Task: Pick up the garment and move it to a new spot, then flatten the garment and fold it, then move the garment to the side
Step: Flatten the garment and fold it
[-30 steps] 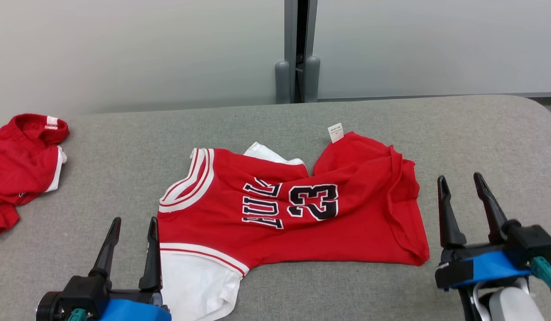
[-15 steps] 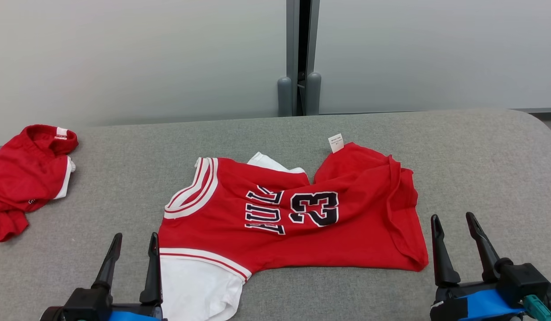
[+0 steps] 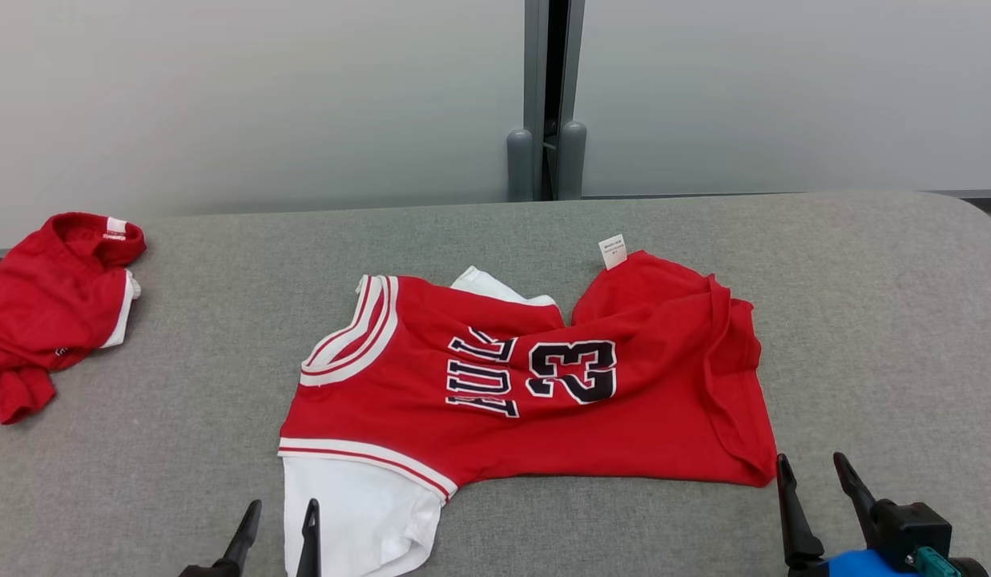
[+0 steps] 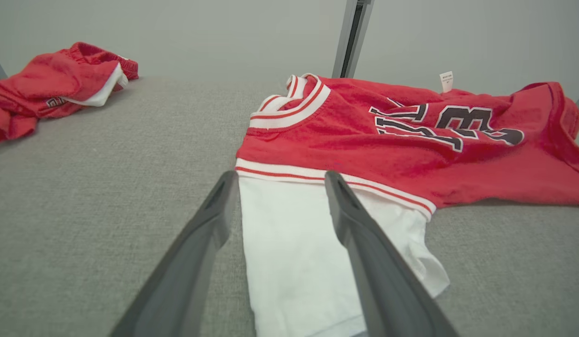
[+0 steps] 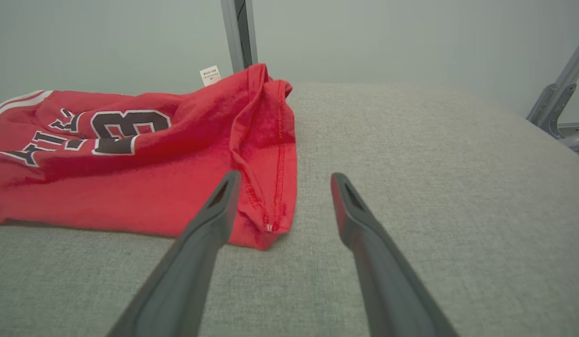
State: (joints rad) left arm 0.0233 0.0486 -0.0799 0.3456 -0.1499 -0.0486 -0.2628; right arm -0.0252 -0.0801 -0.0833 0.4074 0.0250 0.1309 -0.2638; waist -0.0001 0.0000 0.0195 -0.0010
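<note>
The garment (image 3: pixel 535 377) is a red jersey with the number 23, white-striped trim and a white sleeve (image 3: pixel 355 513), lying rumpled in the middle of the grey table (image 3: pixel 864 320). My left gripper (image 3: pixel 280 513) stands open at the bottom edge, its fingertips at the near left of the white sleeve (image 4: pixel 289 243), holding nothing. My right gripper (image 3: pixel 811 469) is open near the table's front right, just beyond the jersey's folded hem corner (image 5: pixel 266 224). A small white label (image 3: pixel 613 251) sticks up at the jersey's far edge.
A second red garment (image 3: pixel 50 308) with white trim lies bunched at the table's far left. Behind the table is a pale wall with a grey vertical post (image 3: pixel 547 96). Bare grey surface stretches to the right of the jersey (image 5: pixel 434 164).
Both grippers have drawn back toward the bottom edge of the head view, staying open. The camera shifted slightly. The jersey lies as before.
</note>
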